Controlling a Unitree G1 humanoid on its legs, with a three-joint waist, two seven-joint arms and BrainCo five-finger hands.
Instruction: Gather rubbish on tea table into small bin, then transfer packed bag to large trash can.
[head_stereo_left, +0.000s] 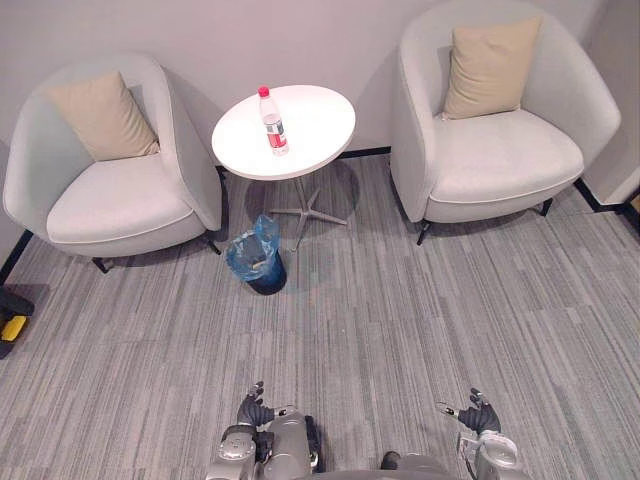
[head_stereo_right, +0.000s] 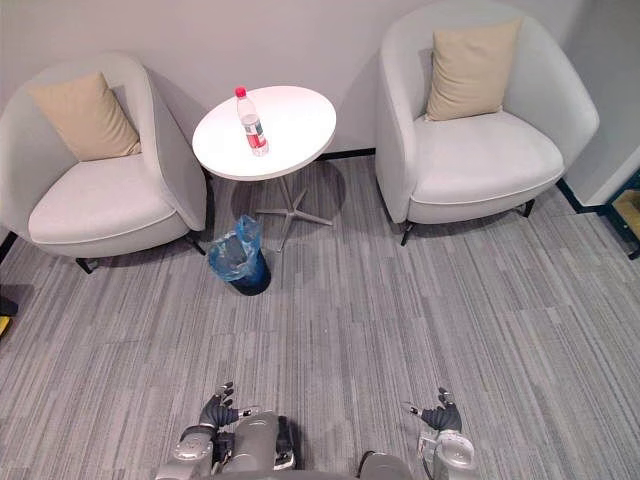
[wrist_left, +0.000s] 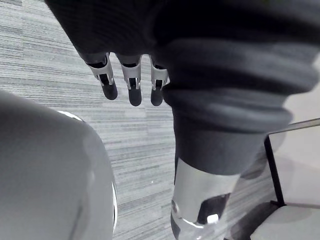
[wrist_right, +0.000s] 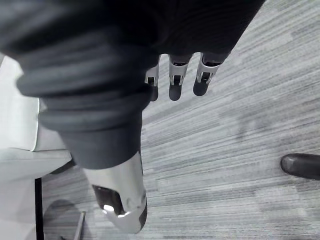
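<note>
A plastic bottle (head_stereo_left: 273, 123) with a red cap and white label stands upright on the round white tea table (head_stereo_left: 320, 125) between two armchairs. On the carpet just in front of the table's left side sits a small dark bin (head_stereo_left: 258, 260) lined with a blue bag. My left hand (head_stereo_left: 252, 408) hangs low at the bottom of the view, fingers (wrist_left: 131, 84) relaxed and holding nothing. My right hand (head_stereo_left: 477, 414) hangs at the bottom right, fingers (wrist_right: 175, 80) straight, also holding nothing. Both hands are far from the table.
Light grey armchairs with tan cushions flank the table, one at the left (head_stereo_left: 110, 170) and one at the right (head_stereo_left: 500, 120). A yellow and black object (head_stereo_left: 12, 318) lies at the left edge. A dark rounded part of my own body is near my right hand.
</note>
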